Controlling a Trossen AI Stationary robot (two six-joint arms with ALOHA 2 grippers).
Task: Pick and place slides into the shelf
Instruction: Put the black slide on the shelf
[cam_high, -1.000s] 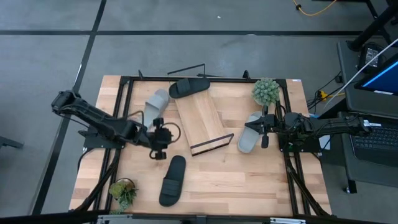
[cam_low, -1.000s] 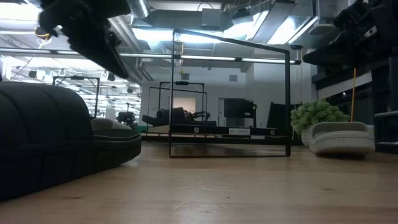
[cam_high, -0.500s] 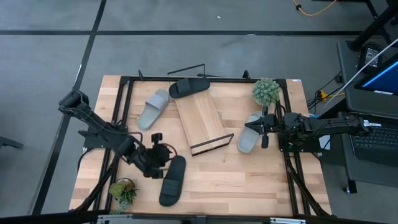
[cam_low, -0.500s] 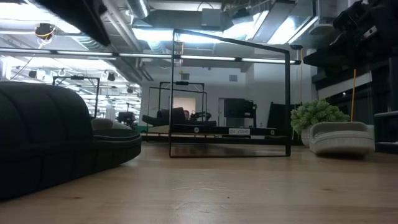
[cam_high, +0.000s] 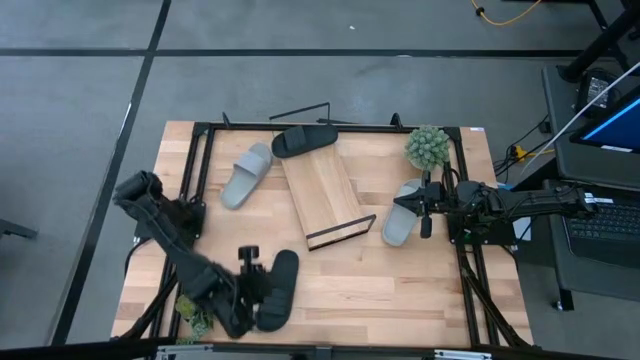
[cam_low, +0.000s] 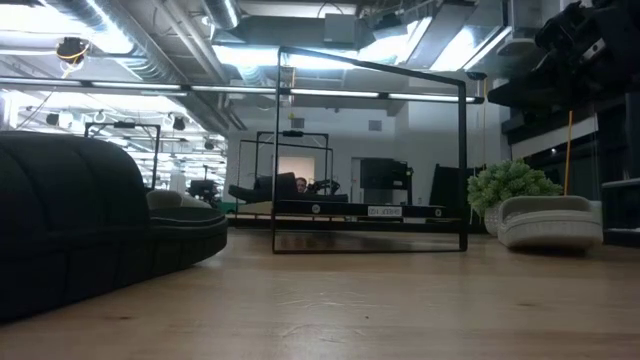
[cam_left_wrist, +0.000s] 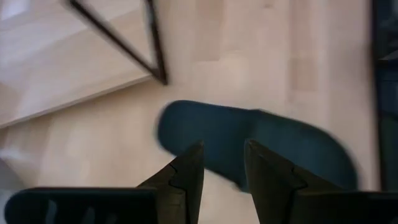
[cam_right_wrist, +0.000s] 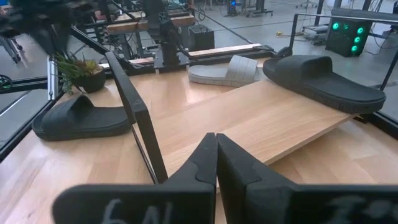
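The shelf (cam_high: 322, 190), a slanted light-wood board with a dark front edge and black wire frame, stands mid-table. One black slide (cam_high: 305, 140) lies sole-down across its far end. A grey slide (cam_high: 245, 175) lies on the table to its left, and another grey slide (cam_high: 400, 215) to its right. The second black slide (cam_high: 278, 290) lies near the near edge. My left gripper (cam_left_wrist: 222, 168) is open and hovers over this slide (cam_left_wrist: 267, 149), coming from its left. My right gripper (cam_right_wrist: 216, 152) is shut and waits beside the right grey slide.
A potted plant (cam_high: 428, 147) stands at the far right and a smaller one (cam_high: 197, 308) at the near left, close under my left arm. The shelf's wire frame (cam_low: 370, 150) stands upright. Bare tabletop (cam_high: 380, 290) lies between the shelf and the near edge.
My left arm has swung from beside the shelf's left side toward the table's near edge, and its gripper now sits by the black slide there. It has left the low view. No slide has moved, and the right arm has kept still.
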